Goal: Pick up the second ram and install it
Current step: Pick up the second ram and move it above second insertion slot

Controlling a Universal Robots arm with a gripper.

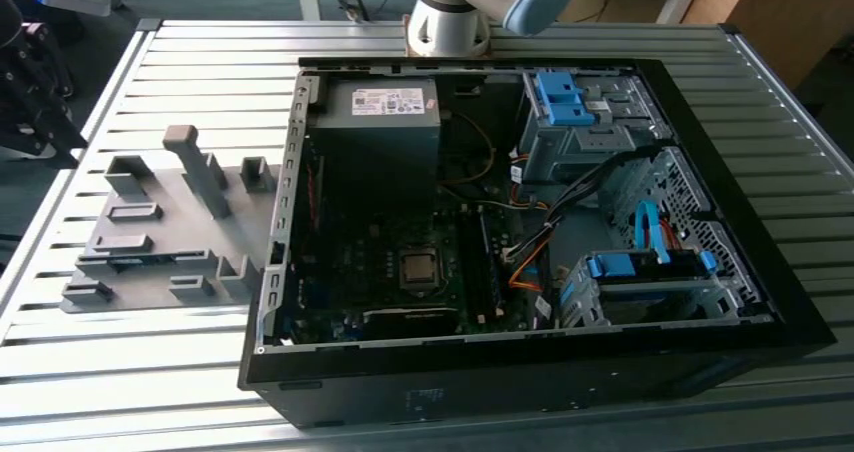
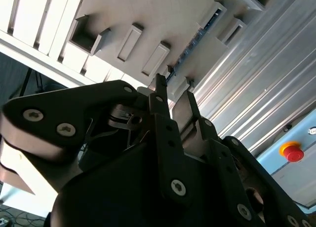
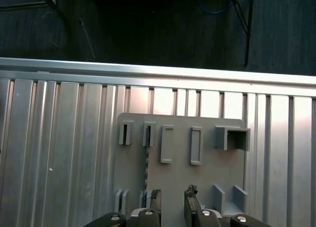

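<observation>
The second ram is a thin blue stick standing on edge in a slot of the grey holder plate. In the second wrist view the second ram runs along the same plate. In the exterior view the second ram is a dark strip near the plate's front. My gripper hovers above the plate, open, with nothing but bare plate between its dark fingers. The ram lies just outside one finger. In the second wrist view the gripper has its tips apart.
The open computer case lies on the slatted metal table, to the exterior view's right of the holder plate. A tall grey post and several blocks rise from the plate. The table's edge is beyond it. A red button sits off the table.
</observation>
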